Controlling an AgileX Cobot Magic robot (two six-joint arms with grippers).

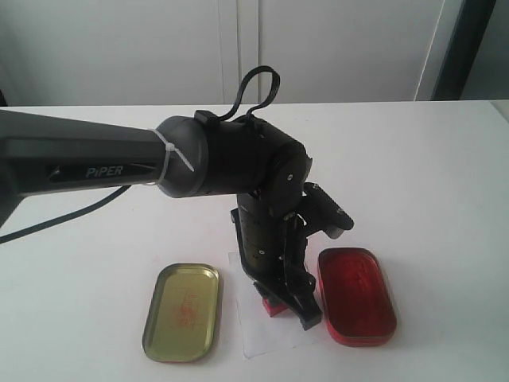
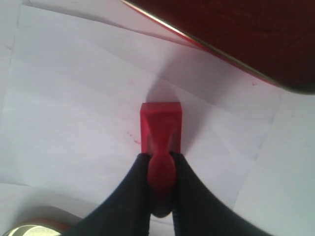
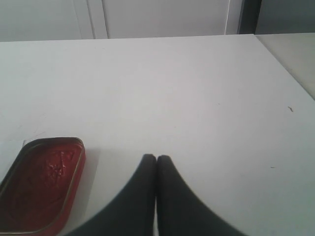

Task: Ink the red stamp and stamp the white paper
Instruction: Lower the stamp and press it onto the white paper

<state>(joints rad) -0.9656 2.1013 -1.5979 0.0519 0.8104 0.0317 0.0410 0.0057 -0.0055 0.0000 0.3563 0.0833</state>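
Note:
My left gripper [image 2: 161, 156] is shut on the knobbed handle of the red stamp [image 2: 161, 125]. The stamp's square base rests on the white paper [image 2: 83, 108], near its middle. From the exterior view the left arm reaches down over the paper [image 1: 266, 334], with the stamp [image 1: 273, 305] showing red under the gripper [image 1: 288, 296]. The red ink-pad tin [image 1: 355, 296] lies just right of the paper. My right gripper [image 3: 156, 158] is shut and empty, hovering above bare table beside the ink-pad tin [image 3: 42, 182]; it does not appear in the exterior view.
A gold tin lid [image 1: 182, 311] lies left of the paper. The left arm's dark body [image 1: 231, 155] hides much of the paper in the exterior view. The white table [image 1: 413, 175] runs back to a wall.

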